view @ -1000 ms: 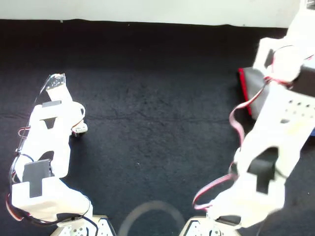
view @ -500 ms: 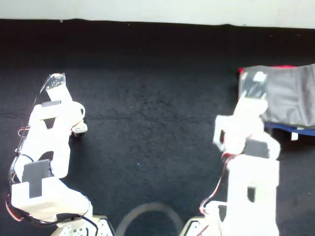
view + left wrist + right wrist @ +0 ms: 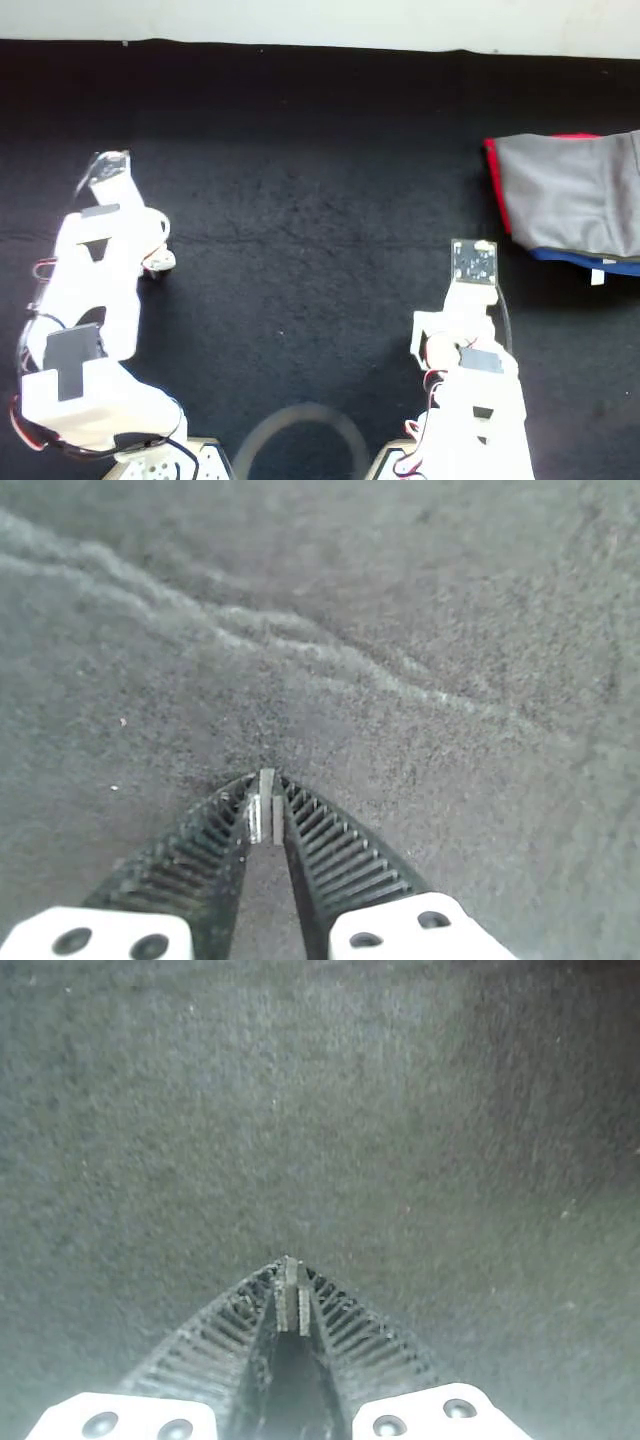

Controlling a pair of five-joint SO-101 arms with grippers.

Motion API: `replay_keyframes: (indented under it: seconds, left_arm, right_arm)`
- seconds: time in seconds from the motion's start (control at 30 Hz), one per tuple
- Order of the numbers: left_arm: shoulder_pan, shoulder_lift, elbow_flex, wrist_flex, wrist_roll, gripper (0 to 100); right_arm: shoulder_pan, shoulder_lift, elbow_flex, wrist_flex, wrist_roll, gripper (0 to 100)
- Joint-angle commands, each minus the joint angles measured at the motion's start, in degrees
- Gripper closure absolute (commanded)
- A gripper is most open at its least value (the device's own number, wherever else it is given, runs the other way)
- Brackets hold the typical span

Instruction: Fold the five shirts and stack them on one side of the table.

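Grey-topped shirt stack (image 3: 570, 205) now lies uncovered — the right gripper (image 3: 291, 1295), closed on nothing like the left gripper (image 3: 265, 815), has drawn back from it.

**Shirt stack runs off the edge**

The stack of shirts (image 3: 570, 200) is cut by the high view's right edge. A grey shirt (image 3: 580, 190) covers the top. Beneath it just a red rim (image 3: 493, 185) and a blue rim (image 3: 575, 258) peek out, so the count cannot be told. The left arm (image 3: 90, 300) and right arm (image 3: 485, 400) run off the bottom edge, as does a faint ring (image 3: 300, 425) of unclear nature.
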Motion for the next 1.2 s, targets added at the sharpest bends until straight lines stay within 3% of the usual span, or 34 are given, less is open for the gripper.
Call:
replay_keyframes:
  seconds: [0.0,0.13,0.2,0.3,0.53,0.9,1.0,1.1,1.17]
  left_arm:
    - [-9.36,-0.04,-8.75,10.55,-0.79,97]
    - [-21.23,0.04,-23.78,24.70,-13.01,81]
    - [-28.26,0.13,-31.96,27.69,-16.79,75]
    - [-36.70,1.89,-40.66,25.67,-21.63,76]
    - [-44.88,16.57,-54.90,25.23,-26.20,76]
    - [-44.97,39.52,-82.42,24.97,-26.55,76]
    - [-43.82,45.58,-88.92,25.41,-30.59,77]
    - [-43.47,49.10,-94.81,26.37,-31.47,84]
    - [-42.95,49.63,-98.59,29.36,-31.30,95]
  right_arm:
    - [-0.48,-1.01,0.31,-1.01,-0.44,99.1]
    - [-0.48,-1.01,0.40,-1.01,-0.44,99.1]
    - [-0.48,-1.01,0.40,-1.01,-0.44,99.1]
    - [-0.48,-1.01,0.48,-1.01,-0.44,99.1]
    - [-0.48,-1.01,0.84,-2.15,-0.35,99.1]
    - [-0.48,-1.01,0.84,-2.24,-0.35,99.1]
    - [-0.48,-1.01,0.84,-2.24,-0.35,99.1]
    - [-0.48,-1.01,0.84,-2.24,-0.35,99.1]
    - [-0.48,-1.01,0.84,-2.24,-0.35,99.1]
